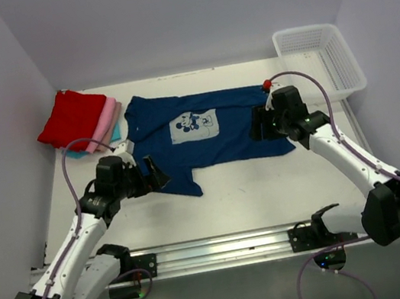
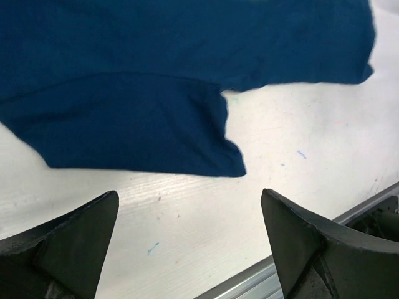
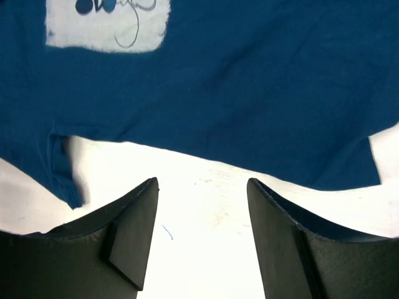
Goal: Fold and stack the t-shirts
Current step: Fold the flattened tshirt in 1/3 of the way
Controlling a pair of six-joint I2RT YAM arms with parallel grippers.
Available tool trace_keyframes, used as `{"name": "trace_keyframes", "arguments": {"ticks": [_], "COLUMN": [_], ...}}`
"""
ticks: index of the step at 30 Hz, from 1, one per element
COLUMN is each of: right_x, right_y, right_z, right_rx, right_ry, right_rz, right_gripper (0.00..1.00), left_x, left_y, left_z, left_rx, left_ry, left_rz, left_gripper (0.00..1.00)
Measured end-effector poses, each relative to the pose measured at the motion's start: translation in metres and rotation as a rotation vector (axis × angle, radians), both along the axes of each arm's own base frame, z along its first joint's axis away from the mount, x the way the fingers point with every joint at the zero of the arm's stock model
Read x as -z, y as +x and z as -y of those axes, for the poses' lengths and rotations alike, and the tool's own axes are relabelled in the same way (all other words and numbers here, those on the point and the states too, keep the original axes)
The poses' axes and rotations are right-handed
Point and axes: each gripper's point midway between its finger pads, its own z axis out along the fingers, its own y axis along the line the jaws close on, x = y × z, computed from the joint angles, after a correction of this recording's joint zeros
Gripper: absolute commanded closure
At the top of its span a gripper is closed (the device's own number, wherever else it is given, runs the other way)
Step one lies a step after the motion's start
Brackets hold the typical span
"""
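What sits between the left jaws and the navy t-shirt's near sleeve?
Nothing visible. The left jaws stand open over bare table, and the navy t-shirt has its sleeve hem lying just beyond them, unobstructed.

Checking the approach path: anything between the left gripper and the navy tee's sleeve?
Nothing. In the left wrist view only bare table lies between the open left gripper and the navy t-shirt sleeve edge.

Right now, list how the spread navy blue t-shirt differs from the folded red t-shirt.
The navy blue t-shirt lies spread open; the red t-shirt is folded. The navy one carries a pale square print; the red one shows none. The navy one rests on the table; the red one tops a pink t-shirt. Both are soft cloth.
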Motion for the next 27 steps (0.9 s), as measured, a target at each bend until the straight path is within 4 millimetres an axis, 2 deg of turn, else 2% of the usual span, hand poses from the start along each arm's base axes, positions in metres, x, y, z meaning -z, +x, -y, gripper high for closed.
{"name": "trace_keyframes", "arguments": {"ticks": [5,8,10,11,12,13,14,16,17,19,20,23,27], "right_x": [0.029,0.038,0.035,0.034,0.032,0.031,0.03,0.03,0.03,0.034,0.037,0.049,0.072], "right_y": [-0.003,-0.008,-0.011,-0.012,-0.013,-0.016,-0.018,-0.025,-0.028,-0.033,-0.034,-0.033,-0.018], "right_z": [-0.015,-0.027,-0.032,-0.034,-0.034,-0.035,-0.035,-0.035,-0.035,-0.036,-0.037,-0.044,-0.064], "right_rx": [-0.054,-0.096,-0.119,-0.126,-0.131,-0.141,-0.143,-0.15,-0.153,-0.165,-0.169,-0.186,-0.221], "right_ry": [0.032,0.062,0.079,0.086,0.091,0.093,0.1,0.109,0.114,0.126,0.129,0.154,0.194], "right_rz": [-0.106,-0.152,-0.15,-0.145,-0.139,-0.132,-0.13,-0.123,-0.122,-0.124,-0.127,-0.148,-0.214], "right_gripper": [0.52,0.57,0.59,0.61,0.75,0.84,0.96,1.0,1.0,1.0,1.0,1.0,1.0], "left_x": [0.046,0.057,0.056,0.054,0.05,0.043,0.036,0.02,0.015,0.011,0.012,0.032,0.058], "left_y": [-0.001,0.022,0.048,0.064,0.083,0.106,0.129,0.175,0.195,0.227,0.242,0.27,0.275], "left_z": [-0.005,-0.003,0.004,0.009,0.016,0.023,0.031,0.048,0.054,0.063,0.065,0.061,0.053], "left_rx": [-0.043,-0.063,-0.064,-0.058,-0.054,-0.05,-0.044,-0.025,-0.016,-0.003,-0.002,-0.011,-0.027], "left_ry": [0.043,0.068,0.071,0.071,0.066,0.055,0.042,0.004,-0.014,-0.043,-0.053,-0.051,-0.029], "left_rz": [-0.125,-0.118,-0.098,-0.082,-0.063,-0.032,-0.003,0.068,0.094,0.132,0.142,0.12,0.054], "left_gripper": [0.0,0.0,0.02,0.07,0.12,0.16,0.27,0.46,0.66,0.86,1.0,1.0,1.0]}}
